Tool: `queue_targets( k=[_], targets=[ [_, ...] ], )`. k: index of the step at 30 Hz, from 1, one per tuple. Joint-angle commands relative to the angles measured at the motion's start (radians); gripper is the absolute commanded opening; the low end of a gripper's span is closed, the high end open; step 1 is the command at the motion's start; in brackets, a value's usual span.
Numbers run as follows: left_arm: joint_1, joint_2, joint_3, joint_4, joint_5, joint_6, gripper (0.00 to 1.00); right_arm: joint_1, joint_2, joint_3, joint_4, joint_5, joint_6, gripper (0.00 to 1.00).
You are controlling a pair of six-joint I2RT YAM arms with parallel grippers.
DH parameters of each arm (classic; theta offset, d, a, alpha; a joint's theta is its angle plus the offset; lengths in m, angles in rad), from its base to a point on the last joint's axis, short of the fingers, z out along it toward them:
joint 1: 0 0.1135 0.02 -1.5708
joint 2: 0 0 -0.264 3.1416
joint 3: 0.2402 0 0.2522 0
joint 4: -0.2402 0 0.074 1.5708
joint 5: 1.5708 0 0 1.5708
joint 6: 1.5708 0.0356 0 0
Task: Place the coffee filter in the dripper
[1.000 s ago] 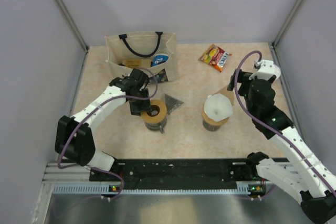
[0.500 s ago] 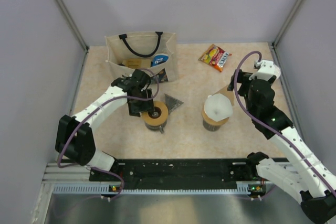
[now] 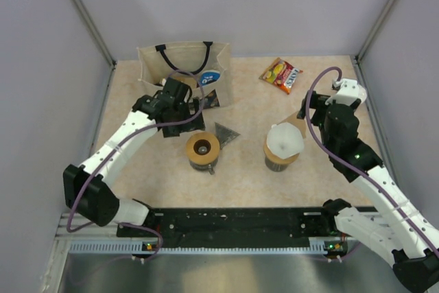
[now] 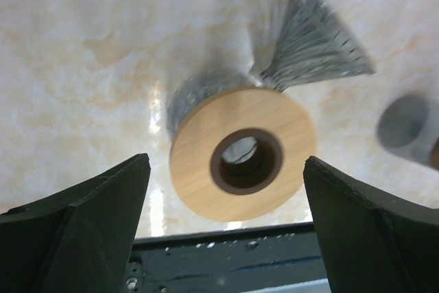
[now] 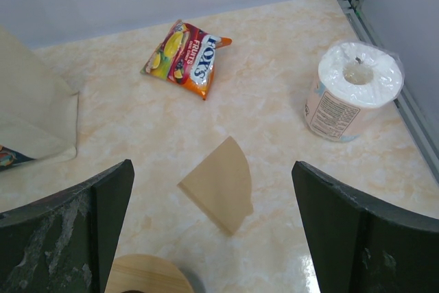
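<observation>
Dripper (image 4: 199, 176): flat tan ring, dark centre hole, grey ribbed body below.

Bright, even light comes from above; soft glare lies on the tabletop (image 4: 82, 66); in the left wrist view the dripper (image 4: 195, 169) is blurred.

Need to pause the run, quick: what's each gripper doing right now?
Left gripper: open, holding nothing.
Right gripper: open, holding nothing.

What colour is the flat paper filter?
The filter is light tan; the right wrist view shows it best.
</observation>
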Motion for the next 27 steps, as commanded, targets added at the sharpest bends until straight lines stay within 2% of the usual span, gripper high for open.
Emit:
queue_targets(
  k=[1, 5, 10, 13, 15, 18, 21, 27],
  targets=[
    [-0.015, 0.048, 0.135, 0.085, -0.011, -0.023, 0.99, -0.006, -0.028, -0.011, 0.031, 0.012, 0.004, 0.99],
    [-0.055, 0.172, 0.286, 0.090, -0.056, -0.009, 0.99, -0.005, -0.038, -0.023, 0.043, 0.013, 0.004, 0.99],
    [-0.099, 0.376, 0.513, 0.006, -0.087, 0.045, 0.99, -0.006, -0.039, -0.023, 0.046, 0.015, 0.002, 0.99],
    [-0.130, 0.505, 0.637, -0.050, -0.102, 0.077, 0.94, -0.006, -0.038, -0.028, 0.046, 0.022, 0.004, 0.99],
    [-0.165, 0.558, 0.676, -0.047, -0.076, 0.188, 0.94, -0.006, -0.036, -0.031, 0.049, 0.029, -0.002, 0.99],
    [-0.199, 0.581, 0.657, 0.039, 0.025, 0.452, 0.93, -0.006, -0.035, -0.029, 0.049, 0.024, -0.002, 0.99],
    [-0.184, 0.570, 0.636, 0.091, 0.041, 0.561, 0.94, -0.006, -0.036, -0.028, 0.051, 0.006, -0.001, 0.99],
    [-0.181, 0.546, 0.567, 0.084, 0.312, 0.916, 0.96, -0.006, -0.027, -0.025, 0.048, 0.001, -0.002, 0.99]
  ],
)
